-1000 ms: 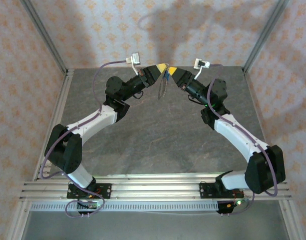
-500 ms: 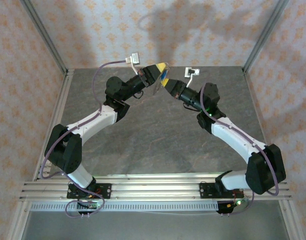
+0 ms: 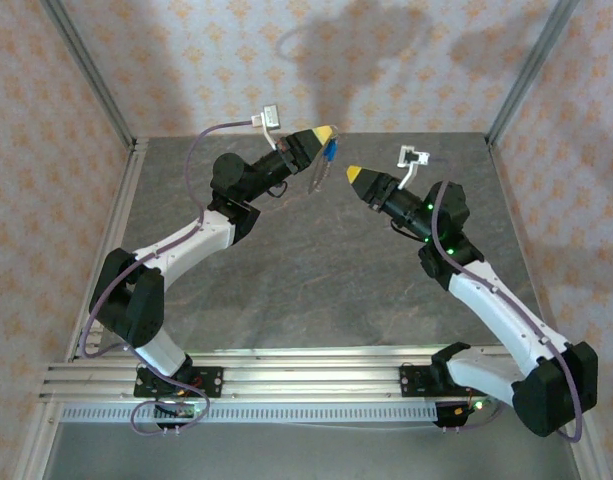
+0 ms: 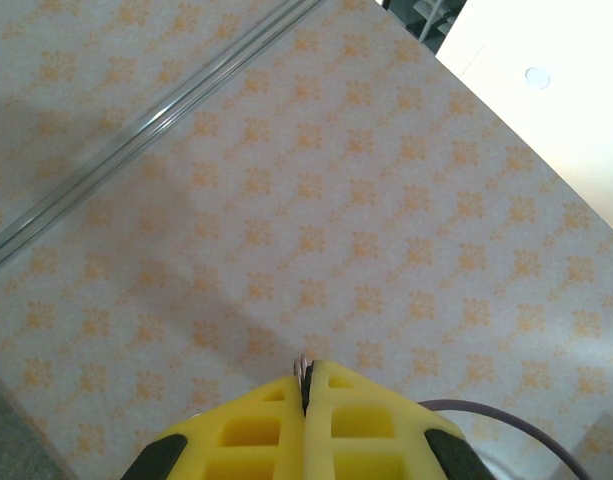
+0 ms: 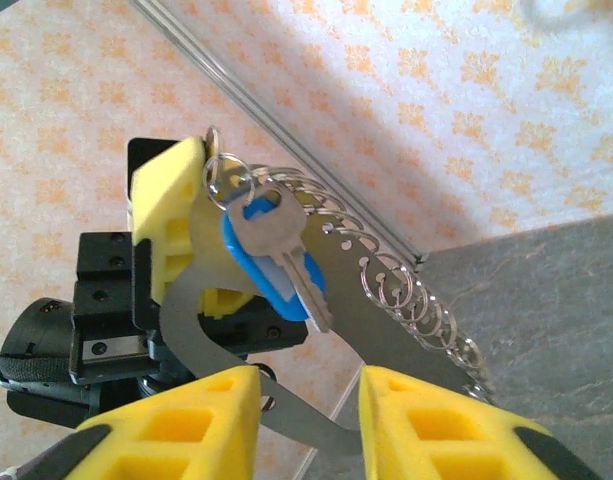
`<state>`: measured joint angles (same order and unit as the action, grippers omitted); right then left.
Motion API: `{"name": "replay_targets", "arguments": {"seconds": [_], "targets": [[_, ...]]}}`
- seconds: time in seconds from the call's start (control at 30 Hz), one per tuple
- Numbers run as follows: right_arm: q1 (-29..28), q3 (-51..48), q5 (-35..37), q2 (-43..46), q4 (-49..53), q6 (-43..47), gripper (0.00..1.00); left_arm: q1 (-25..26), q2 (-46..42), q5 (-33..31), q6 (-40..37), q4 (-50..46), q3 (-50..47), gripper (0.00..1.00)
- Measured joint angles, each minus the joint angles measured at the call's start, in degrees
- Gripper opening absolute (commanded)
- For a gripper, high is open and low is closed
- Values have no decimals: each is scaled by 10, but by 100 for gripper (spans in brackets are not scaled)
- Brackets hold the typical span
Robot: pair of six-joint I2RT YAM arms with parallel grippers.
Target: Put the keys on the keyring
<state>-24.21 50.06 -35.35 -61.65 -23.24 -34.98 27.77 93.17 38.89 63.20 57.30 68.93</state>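
Backed off right, my right tool (image 5: 308, 400) gapes empty; left tool (image 3: 324, 132) pinches the limp, light keyring (image 5: 386, 275); grip key (image 5: 274, 262) by head.

Both arms stretch toward the upper centre of the overhead frame, elbows bent outward. The left hand (image 3: 326, 132) is pinched tight; the right hand (image 3: 353, 173), lower right and apart from it, has its fingers (image 5: 426, 420) parted.
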Motion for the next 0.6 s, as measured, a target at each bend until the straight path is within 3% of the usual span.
{"name": "replay_targets", "arguments": {"seconds": [0.17, 0.6], "targets": [[-2, 29, 3, -10, 3, 9, 40, 0, 0, 0, 0, 0, 0, 0], [-35, 92, 3, -85, -3, 17, 39, 0, 0, 0, 1, 0, 0, 0]]}}
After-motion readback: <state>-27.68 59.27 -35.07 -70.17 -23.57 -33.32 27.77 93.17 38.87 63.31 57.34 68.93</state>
